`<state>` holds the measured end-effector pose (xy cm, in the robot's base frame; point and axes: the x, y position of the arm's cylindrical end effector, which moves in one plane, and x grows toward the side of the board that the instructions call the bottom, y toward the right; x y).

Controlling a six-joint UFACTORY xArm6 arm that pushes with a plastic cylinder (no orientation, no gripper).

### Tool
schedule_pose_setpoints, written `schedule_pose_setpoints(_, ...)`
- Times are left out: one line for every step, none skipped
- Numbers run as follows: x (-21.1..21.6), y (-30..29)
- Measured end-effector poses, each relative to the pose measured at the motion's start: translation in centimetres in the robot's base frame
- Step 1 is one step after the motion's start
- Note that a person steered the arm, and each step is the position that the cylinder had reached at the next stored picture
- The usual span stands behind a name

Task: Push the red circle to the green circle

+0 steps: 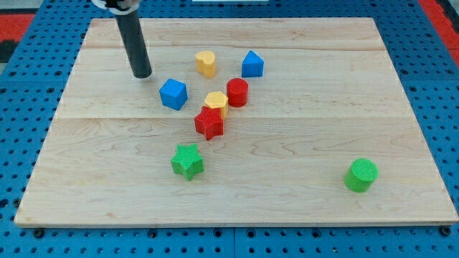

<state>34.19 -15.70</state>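
No words or labels to read anywhere. No jaws here, just my tip (143, 74) on the wooden board (301, 179), touching nothing, up and left of the blue block (173, 94). Right of that blue block: yellow block (206, 63), red star (209, 122), yellow block (216, 102) touching the red circle (237, 92), blue block (252, 64). Below: green star (188, 160). Far down right: green circle (361, 175).

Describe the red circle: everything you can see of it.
The red circle is a short, upright cylinder of smooth, plastic-looking material, standing on the wooden board near its middle. A yellow block sits at its lower left, touching or nearly so. My tip is well off to the view's left, not touching it.
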Motion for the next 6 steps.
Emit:
schedule_pose_setpoints(-3.9,3.0)
schedule_pose_setpoints(-5.6,9.6)
schedule_pose_setpoints(-2.4,13.4)
schedule_pose_setpoints(2.4,13.4)
schedule_pose_setpoints(3.4,13.5)
schedule_pose_setpoints(4.9,16.0)
